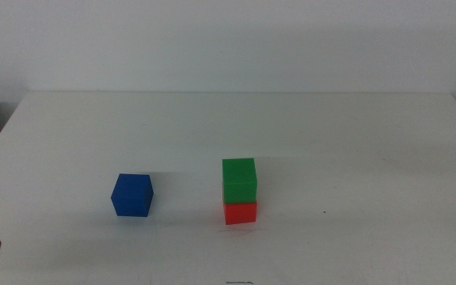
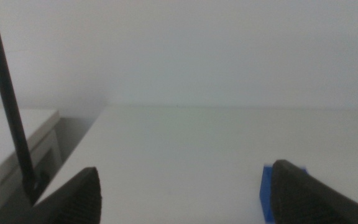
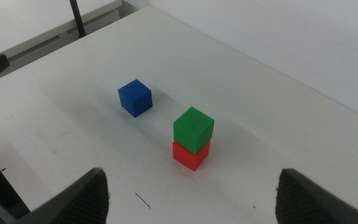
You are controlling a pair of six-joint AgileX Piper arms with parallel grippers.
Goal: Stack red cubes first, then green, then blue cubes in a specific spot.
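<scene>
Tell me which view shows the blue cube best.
The right wrist view: the blue cube shows whole, three faces visible. The middle view also shows it whole; the left wrist view catches only a sliver beside a jaw.

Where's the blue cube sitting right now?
In the middle view the blue cube sits alone on the white table, left of the green cube stacked on the red cube, clearly apart from them.

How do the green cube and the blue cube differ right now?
The green cube sits on top of the red cube; the blue cube rests directly on the table, alone and apart from the stack. Besides colour, the blue cube is turned slightly, while the green faces the camera squarely. Both look the same size, and neither is gripped.
</scene>
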